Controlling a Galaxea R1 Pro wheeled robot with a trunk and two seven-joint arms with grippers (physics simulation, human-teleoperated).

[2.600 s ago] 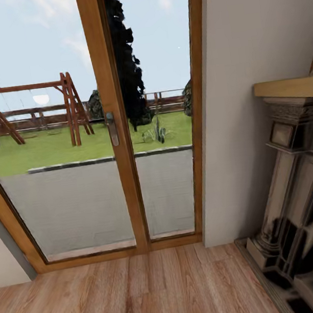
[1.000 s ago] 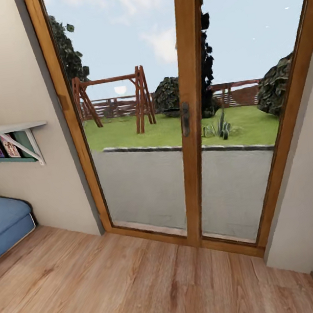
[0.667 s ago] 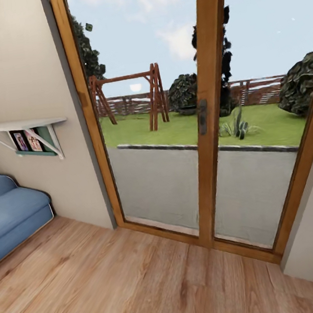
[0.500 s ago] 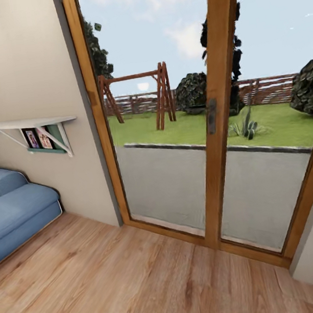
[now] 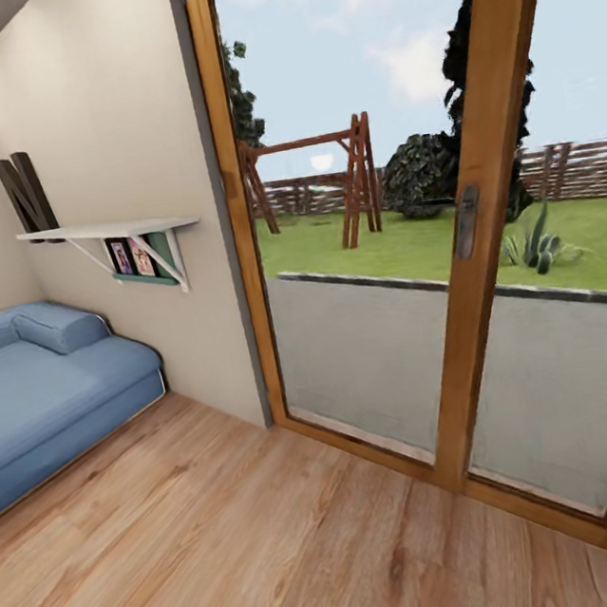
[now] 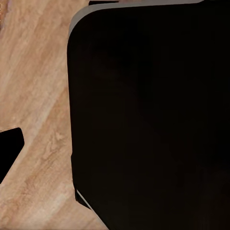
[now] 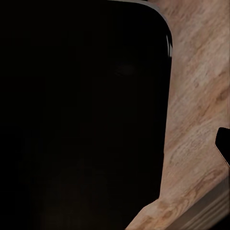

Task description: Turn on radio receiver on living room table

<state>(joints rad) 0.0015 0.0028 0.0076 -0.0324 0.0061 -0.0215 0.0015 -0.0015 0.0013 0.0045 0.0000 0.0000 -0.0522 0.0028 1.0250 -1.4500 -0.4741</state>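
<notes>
Where the light plank floor (image 5: pixel 230 543) of the living room runs up to the wood-framed glass door (image 5: pixel 474 252), open ground is left between it and the blue sofa (image 5: pixel 47 390), which is cut off at the edge. A wall shelf (image 5: pixel 107 232) is seen above the sofa. A black rounded body (image 6: pixel 153 115) is shown in each wrist view, so neither tool's state can be told.

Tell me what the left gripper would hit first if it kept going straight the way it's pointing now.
Probably the large black rounded body filling most of the left wrist view, with the wood plank floor beside and beyond it. Depth is unclear, and the gripper's own fingers can't be made out clearly.
</notes>
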